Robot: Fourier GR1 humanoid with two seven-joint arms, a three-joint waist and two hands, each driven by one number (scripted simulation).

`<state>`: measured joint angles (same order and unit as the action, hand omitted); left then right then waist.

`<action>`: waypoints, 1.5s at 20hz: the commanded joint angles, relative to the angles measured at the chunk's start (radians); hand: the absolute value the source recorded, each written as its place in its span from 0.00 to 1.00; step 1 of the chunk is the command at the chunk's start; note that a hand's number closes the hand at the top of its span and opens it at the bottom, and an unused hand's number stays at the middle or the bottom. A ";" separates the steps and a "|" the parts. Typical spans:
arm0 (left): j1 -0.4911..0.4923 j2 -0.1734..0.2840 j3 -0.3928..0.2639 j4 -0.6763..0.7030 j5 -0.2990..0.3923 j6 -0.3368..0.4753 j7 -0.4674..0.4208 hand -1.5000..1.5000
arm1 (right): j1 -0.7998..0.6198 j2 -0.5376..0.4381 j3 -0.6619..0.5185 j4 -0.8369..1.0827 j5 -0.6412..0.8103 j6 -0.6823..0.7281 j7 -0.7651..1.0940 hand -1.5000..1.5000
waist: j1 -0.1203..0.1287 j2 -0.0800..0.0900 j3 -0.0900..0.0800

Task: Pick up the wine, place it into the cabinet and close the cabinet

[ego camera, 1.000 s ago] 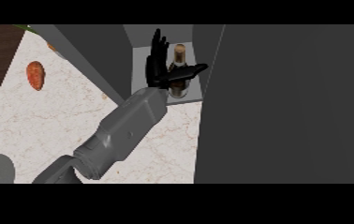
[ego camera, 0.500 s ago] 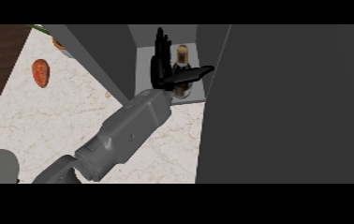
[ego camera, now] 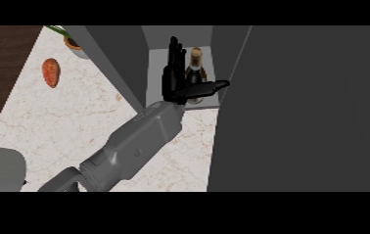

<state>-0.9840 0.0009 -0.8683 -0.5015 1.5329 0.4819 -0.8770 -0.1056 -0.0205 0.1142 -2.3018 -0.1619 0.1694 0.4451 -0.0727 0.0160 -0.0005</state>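
Right hand (ego camera: 173, 79): fingers straight and open, thumb out rightward, holding nothing. Wine (ego camera: 195, 71) stands upright just right of the fingers, inside the cabinet (ego camera: 170, 38), apparently released. Glass: rigid, heavy, slippery, breakable; grasp mid-body. Door (ego camera: 289, 105) ajar.

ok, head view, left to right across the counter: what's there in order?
Orange carrot-like item → potted plant → grey cabinet side panel → hand, open, inside the cabinet → wine bottle → dark cabinet door.
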 commanded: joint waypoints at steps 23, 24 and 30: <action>0.327 0.052 -0.012 -0.355 -0.327 0.038 -0.045 0.00 | 0.072 -0.016 -0.017 -0.115 0.012 -0.034 0.076 0.00 | 0.070 -0.017 0.001; 0.314 0.168 -0.009 -0.479 -0.304 0.017 0.047 0.00 | -0.003 -0.017 -0.028 -0.095 0.028 -0.063 0.107 0.00 | 0.079 -0.019 0.001; 0.450 0.224 -0.052 -0.712 -0.423 0.064 0.068 0.00 | -0.008 -0.014 -0.028 -0.093 0.044 -0.067 0.088 0.00 | 0.082 -0.020 0.000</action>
<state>-0.6127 0.1530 -0.9023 -1.0615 1.1686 0.5342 -0.8366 -0.0684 -0.0371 0.0777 -2.3848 -0.1460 0.1311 0.5003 0.0042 -0.0032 0.0004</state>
